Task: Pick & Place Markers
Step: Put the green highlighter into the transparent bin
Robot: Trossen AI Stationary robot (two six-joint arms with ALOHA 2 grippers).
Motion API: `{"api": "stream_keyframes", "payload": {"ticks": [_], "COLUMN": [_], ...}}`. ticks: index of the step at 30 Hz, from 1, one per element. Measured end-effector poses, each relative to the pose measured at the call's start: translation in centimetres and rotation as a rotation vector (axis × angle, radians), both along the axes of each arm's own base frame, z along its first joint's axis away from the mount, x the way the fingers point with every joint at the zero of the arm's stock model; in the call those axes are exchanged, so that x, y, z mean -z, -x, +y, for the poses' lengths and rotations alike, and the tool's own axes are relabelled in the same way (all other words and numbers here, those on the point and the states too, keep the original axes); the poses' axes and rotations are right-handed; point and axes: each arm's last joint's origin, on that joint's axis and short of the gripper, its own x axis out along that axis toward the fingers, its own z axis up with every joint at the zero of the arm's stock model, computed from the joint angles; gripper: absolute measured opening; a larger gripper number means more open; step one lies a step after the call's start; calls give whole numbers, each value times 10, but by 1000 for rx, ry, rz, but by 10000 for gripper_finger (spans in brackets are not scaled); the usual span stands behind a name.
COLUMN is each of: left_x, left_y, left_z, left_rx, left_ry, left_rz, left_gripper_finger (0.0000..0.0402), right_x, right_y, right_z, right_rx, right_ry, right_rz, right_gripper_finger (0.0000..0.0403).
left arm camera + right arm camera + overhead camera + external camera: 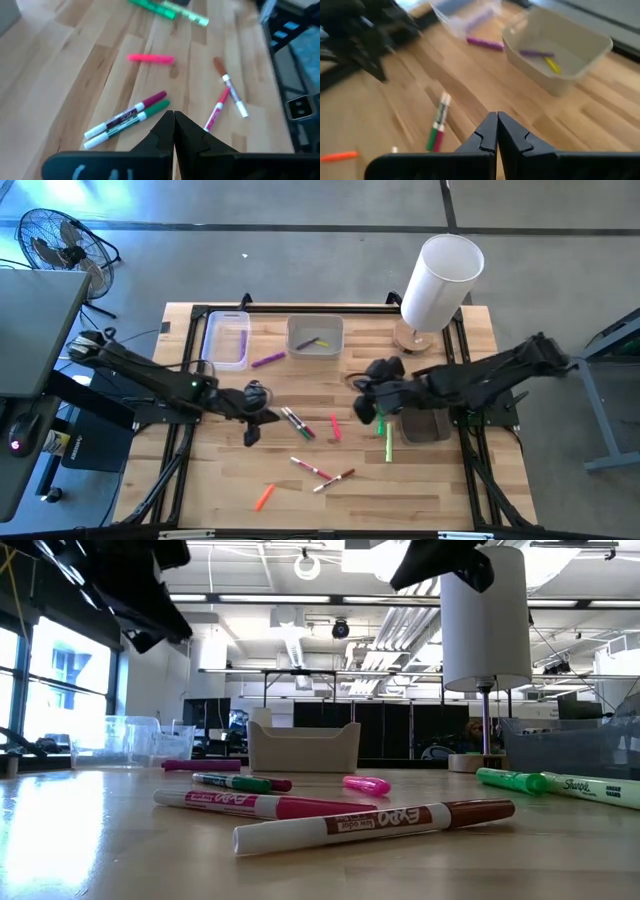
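Markers lie loose on the wooden table (220,480): a maroon and green pair (297,422) (127,120), a pink one (335,428), two green ones (386,438), a red and a brown one (322,472) crossing, an orange one (264,497) and a purple one (267,360). A purple and a yellow marker lie in the beige bin (315,335) (555,50). My left gripper (250,435) (173,117) hangs shut above the table, just left of the pair. My right gripper (360,408) (497,117) hangs shut above the table, right of the pink marker.
A clear plastic bin (226,340) stands left of the beige bin at the table's far side. A tall white cylinder on a round wooden base (440,280) stands at the far right. A dark grey tray (425,423) lies under my right arm.
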Motion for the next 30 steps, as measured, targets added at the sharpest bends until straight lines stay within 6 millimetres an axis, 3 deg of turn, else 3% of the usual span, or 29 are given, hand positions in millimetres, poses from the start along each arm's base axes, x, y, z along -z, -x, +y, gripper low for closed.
{"api": "stream_keyframes", "payload": {"ticks": [10,17,21,30], "left_x": [-1,2,3,3], "left_y": [25,28,28,29], "left_z": [8,7,7,7], "left_rx": [73,122,126,146], "left_ry": [-37,-48,-46,-44], "left_rz": [3,46,52,61], "left_gripper_finger": [0,0,0,0], "right_x": [18,42,59,92], "right_y": [-53,-76,-78,-60], "right_z": [18,34,40,29], "right_rx": [165,111,167,551], "right_ry": [-196,-331,-453,-545], "right_rz": [298,527,624,778], "right_gripper_finger": [0,0,0,2]}}
